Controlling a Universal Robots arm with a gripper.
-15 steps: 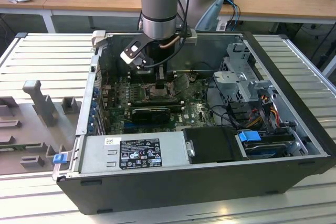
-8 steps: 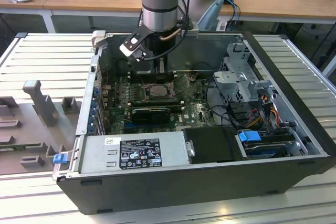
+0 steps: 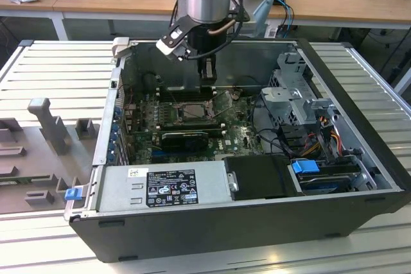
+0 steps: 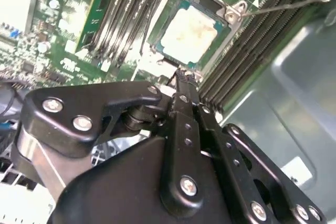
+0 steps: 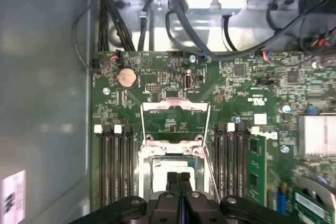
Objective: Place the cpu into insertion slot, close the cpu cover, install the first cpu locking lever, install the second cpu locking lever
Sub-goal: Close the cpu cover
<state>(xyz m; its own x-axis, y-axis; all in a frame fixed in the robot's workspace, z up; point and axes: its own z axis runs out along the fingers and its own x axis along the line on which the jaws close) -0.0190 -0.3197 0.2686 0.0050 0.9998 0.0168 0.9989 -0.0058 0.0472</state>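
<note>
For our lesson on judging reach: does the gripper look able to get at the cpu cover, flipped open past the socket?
Probably yes. The shut gripper hangs just above the cpu in the insertion slot, and the cpu cover is open right beyond it with nothing between them.

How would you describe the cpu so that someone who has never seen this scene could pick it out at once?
Look inside the open computer case to the green motherboard. Between its two banks of long black memory slots lies the insertion slot, and the cpu rests in it: a flat, pale silvery-beige square, unlike the dark narrow slots alongside.
</note>
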